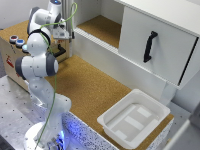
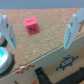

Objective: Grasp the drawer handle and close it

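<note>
- One wide cork-brown worktop (image 1: 95, 90) fills the middle of the exterior view and carries the white tray.
- Large white cabinet front (image 1: 150, 30) stands at the exterior view's upper right, with a long black curved handle (image 1: 149, 46) mounted upright on its panel.
- White jointed robot arm (image 1: 39, 65) rises from the exterior view's lower left and bends over toward the upper left, with a thin green cable (image 1: 50, 95) trailing down along it.
- Shallow white plastic tray (image 1: 159, 111) sits on the worktop at the exterior view's lower right, near the edge.
- Pale cork-topped box (image 1: 11, 57) stands at the exterior view's far left, partly behind the arm.
- Small cream-white drawer (image 1: 55, 54) belongs to the box's side facing the worktop. It is mostly hidden by the arm, so how far it stands out cannot be told.
- Short black bar drawer handle (image 1: 60, 50) juts from that drawer front — just below the arm's tip.
- Jaws stand spread wide apart, gripping nothing. They hang above the handle in the exterior view, and the wrist view shows both pale fingers (image 2: 75, 30) with bare cork between them.
- Round coloured buttons (image 1: 17, 40) — one red, one blue — sit on the box top.
- Small pink-red cube (image 2: 31, 25) lies on the cork beyond the open jaws, touching neither finger.
</note>
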You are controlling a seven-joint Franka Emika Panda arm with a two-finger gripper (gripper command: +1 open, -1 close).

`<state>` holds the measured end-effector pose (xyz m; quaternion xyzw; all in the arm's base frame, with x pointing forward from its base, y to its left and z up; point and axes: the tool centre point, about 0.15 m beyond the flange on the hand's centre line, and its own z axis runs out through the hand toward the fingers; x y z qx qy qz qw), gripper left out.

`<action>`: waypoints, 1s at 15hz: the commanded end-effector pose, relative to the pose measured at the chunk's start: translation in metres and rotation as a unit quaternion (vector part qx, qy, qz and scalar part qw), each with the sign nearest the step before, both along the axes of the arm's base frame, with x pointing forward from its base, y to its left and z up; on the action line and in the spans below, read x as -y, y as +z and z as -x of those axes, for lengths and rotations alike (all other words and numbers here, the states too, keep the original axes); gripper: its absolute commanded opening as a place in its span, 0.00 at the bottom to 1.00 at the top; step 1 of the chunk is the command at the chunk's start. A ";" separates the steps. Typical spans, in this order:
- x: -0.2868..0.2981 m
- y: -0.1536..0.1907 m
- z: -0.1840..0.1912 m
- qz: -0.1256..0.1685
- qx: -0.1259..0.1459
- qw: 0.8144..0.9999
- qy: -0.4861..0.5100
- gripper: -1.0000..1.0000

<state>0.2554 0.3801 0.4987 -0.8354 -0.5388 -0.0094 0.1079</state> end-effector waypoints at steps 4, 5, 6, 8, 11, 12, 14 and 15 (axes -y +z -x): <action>-0.011 0.017 0.072 0.088 0.044 0.992 0.078 1.00; -0.004 0.019 0.078 0.072 0.072 0.992 0.074 1.00; 0.001 0.021 0.080 0.054 0.088 0.992 0.065 1.00; 0.010 0.021 0.082 0.007 0.100 0.994 0.040 1.00; 0.010 0.019 0.091 0.004 0.084 0.995 0.051 1.00; 0.007 0.017 0.089 0.010 0.081 0.995 0.049 1.00; -0.004 0.018 0.090 0.006 0.089 0.995 0.046 0.00; -0.011 0.020 0.092 0.005 0.091 0.995 0.046 0.00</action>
